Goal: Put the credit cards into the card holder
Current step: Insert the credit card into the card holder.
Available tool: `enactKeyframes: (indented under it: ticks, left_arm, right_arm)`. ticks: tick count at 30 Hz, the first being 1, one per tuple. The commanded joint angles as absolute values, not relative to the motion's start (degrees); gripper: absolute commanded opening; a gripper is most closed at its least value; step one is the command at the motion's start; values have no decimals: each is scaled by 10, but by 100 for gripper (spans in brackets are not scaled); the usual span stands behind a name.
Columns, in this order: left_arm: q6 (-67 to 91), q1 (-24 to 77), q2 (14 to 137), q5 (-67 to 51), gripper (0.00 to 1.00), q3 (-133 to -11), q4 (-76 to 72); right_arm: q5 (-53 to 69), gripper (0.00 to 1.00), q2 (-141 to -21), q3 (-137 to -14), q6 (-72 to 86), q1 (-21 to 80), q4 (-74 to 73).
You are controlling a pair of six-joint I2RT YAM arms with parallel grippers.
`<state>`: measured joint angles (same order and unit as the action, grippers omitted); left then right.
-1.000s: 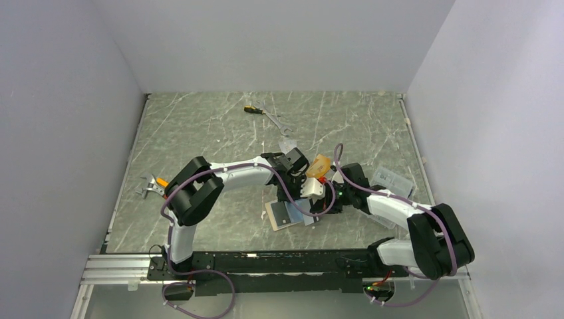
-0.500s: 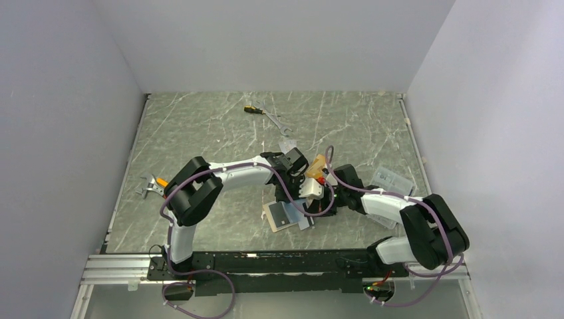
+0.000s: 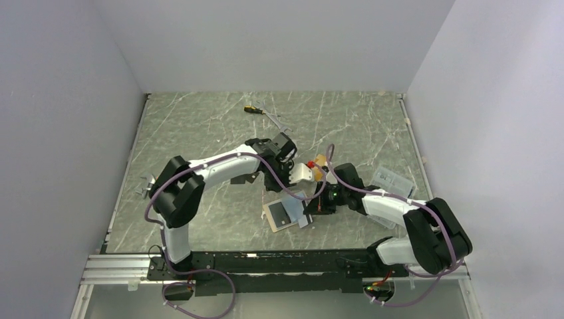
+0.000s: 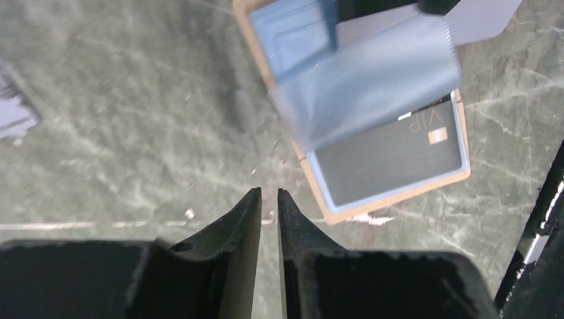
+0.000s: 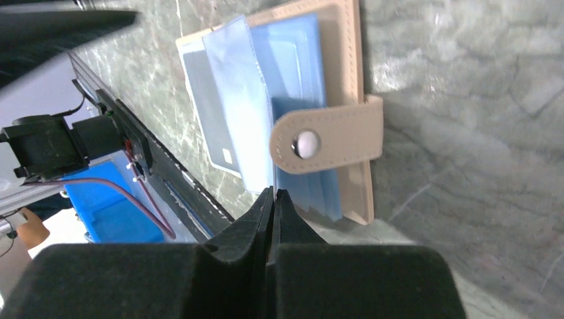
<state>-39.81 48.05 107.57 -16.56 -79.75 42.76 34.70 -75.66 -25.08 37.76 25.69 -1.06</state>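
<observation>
The tan card holder lies open on the table, its blue sleeves up. A black card marked VIP sits in its lower sleeve. My right gripper is shut on the edge of a clear sleeve page, holding it up beside the snap tab. From the left wrist view the same page hangs lifted over the holder. My left gripper hovers just short of the holder, jaws a narrow gap apart and empty. A silver card shows past the holder. An orange card is by the right wrist.
A screwdriver and a wrench lie at the back of the table. A clear plastic box sits at the right, pliers at the left edge. The black rail runs close in front of the holder.
My left gripper has pulled back and to the left from the holder, and its jaws have parted slightly. The right gripper has shifted left with the sleeve page still pinched.
</observation>
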Motion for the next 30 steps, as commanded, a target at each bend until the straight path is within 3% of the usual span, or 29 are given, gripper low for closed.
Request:
enactKeyframes:
  ticks: [1,11,30]
  left_arm:
    - [-400,458,1014,-173,21,-811,459]
    - [-383,401,962,-228,21,-758,459]
    - [-402,379,904,-285,23,-707,439]
  right_arm:
    - [341,0,-730,-246,383,258,-23]
    - [362,0,-697,-245,401,259,-7]
    - [397,0,-778,-304,379,316,16]
